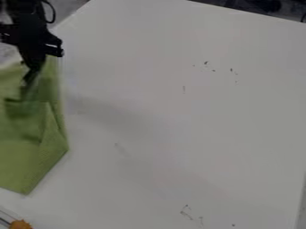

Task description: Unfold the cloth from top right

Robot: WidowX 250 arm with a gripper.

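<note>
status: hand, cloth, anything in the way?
Hand over cloth's upper part, contact unclear. Cloth at left, fold visible along its right side. Orange thing bottom left, off the cloth, probably no obstruction.

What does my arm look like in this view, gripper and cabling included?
The arm is black and blocky, with a short stub jutting from its side. A thin black cable bows out beside it. The gripper is black too and narrow.

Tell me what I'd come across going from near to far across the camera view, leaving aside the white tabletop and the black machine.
Small, rounded orange thing at the near left corner → folded, light green fabric cloth at the left → dark clutter beyond the tabletop's far edge.
</note>
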